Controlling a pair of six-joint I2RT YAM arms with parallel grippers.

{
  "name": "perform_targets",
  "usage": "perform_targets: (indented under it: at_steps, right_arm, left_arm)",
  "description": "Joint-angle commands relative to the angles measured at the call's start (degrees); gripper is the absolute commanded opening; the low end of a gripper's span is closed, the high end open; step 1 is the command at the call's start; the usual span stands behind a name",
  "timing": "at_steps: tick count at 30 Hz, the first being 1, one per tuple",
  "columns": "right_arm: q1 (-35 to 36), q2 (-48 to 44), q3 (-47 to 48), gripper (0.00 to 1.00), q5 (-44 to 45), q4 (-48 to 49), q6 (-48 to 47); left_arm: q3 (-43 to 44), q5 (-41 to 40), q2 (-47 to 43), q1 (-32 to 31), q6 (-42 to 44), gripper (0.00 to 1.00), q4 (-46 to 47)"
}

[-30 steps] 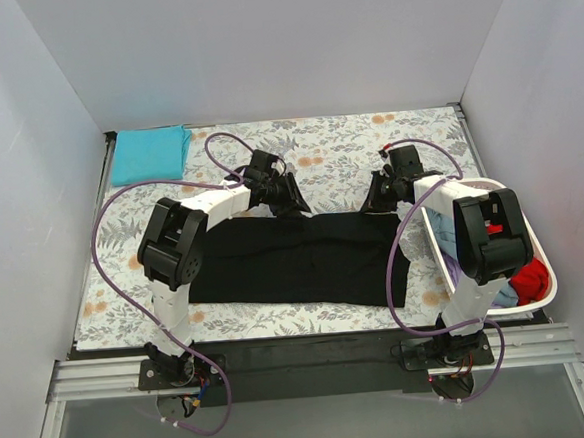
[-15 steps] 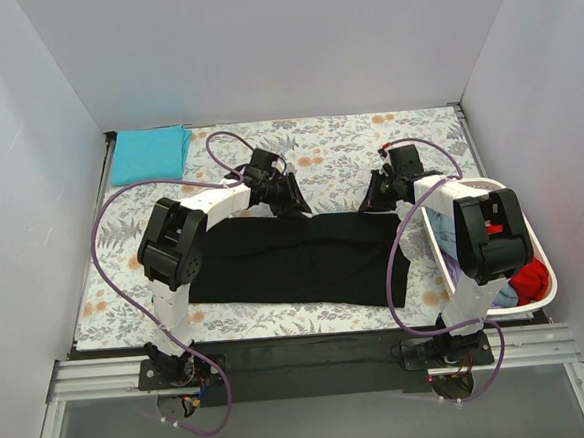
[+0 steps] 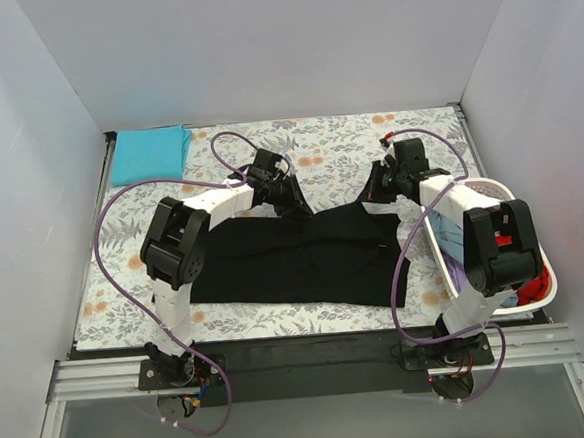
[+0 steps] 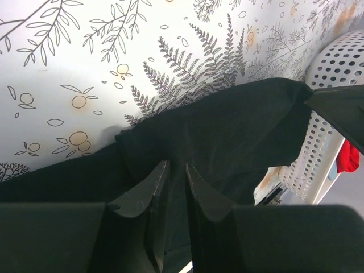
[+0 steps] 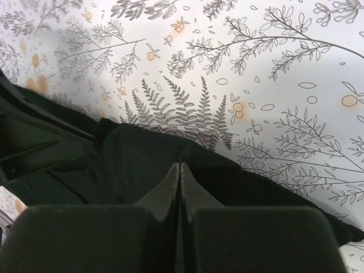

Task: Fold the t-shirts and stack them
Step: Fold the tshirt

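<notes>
A large black t-shirt (image 3: 295,264) lies spread across the floral table covering in the top view. My left gripper (image 3: 297,205) is at its far edge near the middle, and in the left wrist view my left gripper (image 4: 176,165) is slightly open at a fold of the black cloth (image 4: 227,125). My right gripper (image 3: 375,195) is at the far edge further right, and the right wrist view shows my right gripper (image 5: 180,165) shut on the black cloth (image 5: 136,165). The far edge is lifted between them. A folded teal t-shirt (image 3: 149,154) lies at the far left corner.
A white plastic laundry basket (image 3: 478,182) stands at the right edge, holding a red shirt (image 3: 544,282) and a light-blue one (image 3: 452,244). The basket (image 4: 335,57) and the red shirt (image 4: 347,156) also show in the left wrist view. Grey walls enclose the table.
My right arm has swung toward the far side and lifted, pulling the shirt's far edge up. The left gripper has shifted slightly with it.
</notes>
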Motion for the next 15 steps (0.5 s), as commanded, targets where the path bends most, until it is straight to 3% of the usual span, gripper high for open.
perform_targets:
  at_steps: [1,15]
  right_arm:
    - [0.1,-3.5,0.9,0.01,-2.1,3.1,-0.3]
    - [0.3,-10.8,-3.3,0.01,-5.1,4.5,-2.0]
  left_arm:
    - [1.1,0.7,-1.3,-0.2,0.1,0.16,0.9]
    - [-2.7,-6.7,-8.5,1.4,-3.0,0.15,2.6]
